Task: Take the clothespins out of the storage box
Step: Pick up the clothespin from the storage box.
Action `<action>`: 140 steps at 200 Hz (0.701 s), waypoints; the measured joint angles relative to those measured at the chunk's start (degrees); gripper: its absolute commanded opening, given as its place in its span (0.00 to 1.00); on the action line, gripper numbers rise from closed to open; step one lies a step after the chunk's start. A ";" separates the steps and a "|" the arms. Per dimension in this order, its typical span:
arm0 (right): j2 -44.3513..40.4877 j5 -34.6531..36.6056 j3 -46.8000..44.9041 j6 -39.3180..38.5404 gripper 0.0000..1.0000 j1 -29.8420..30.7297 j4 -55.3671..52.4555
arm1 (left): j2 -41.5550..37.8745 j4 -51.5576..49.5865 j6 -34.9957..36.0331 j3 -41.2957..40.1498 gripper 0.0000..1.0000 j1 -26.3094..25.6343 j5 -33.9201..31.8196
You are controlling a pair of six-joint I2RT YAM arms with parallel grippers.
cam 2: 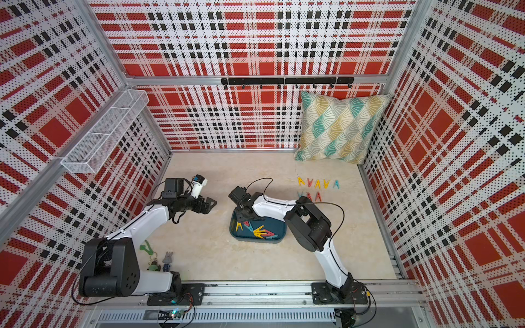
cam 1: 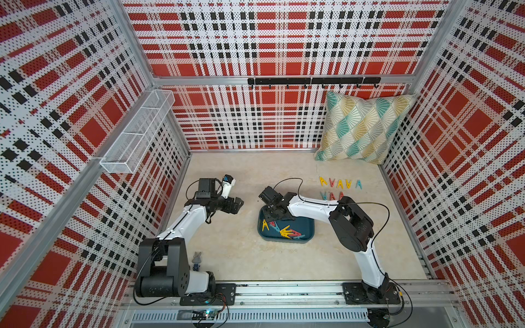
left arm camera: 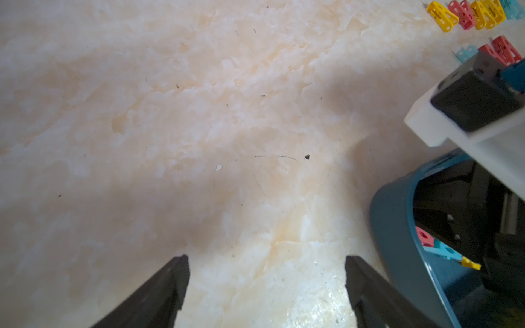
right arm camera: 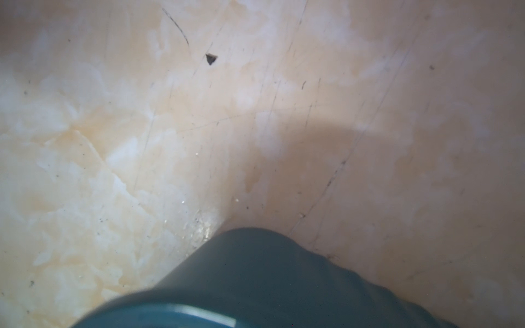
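Note:
The storage box is a dark teal tray in mid-table holding several clothespins in yellow, red and light blue. More clothespins lie in two rows on the table behind it, also seen in the left wrist view. My right gripper reaches down into the box's far left corner and is shut; whether a clothespin is between its fingers is hidden. The right wrist view shows mostly bare table, with the box's edge at the bottom. My left gripper hovers open over bare table left of the box.
A patterned pillow leans in the back right corner. A white mesh basket hangs on the left wall and a black hook rail on the back wall. Small keychain figures lie by the left arm's base.

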 measured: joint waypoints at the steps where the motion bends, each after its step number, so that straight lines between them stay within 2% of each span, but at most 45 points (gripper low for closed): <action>1: -0.02 0.02 0.00 0.00 0.06 0.00 -0.09 | 0.00 -0.02 0.00 0.00 0.91 0.00 0.00; 47: -2.60 0.31 0.00 0.00 0.03 0.02 -2.51 | 0.00 -0.02 0.00 0.00 0.91 0.00 0.02; 98: -9.70 0.85 0.17 0.00 0.01 -0.20 -2.82 | 0.00 -0.02 0.02 0.00 0.91 0.02 0.00; 140: -16.37 0.59 -2.27 -0.04 0.01 -2.67 -2.91 | 0.00 -0.02 0.02 0.00 0.91 0.04 0.00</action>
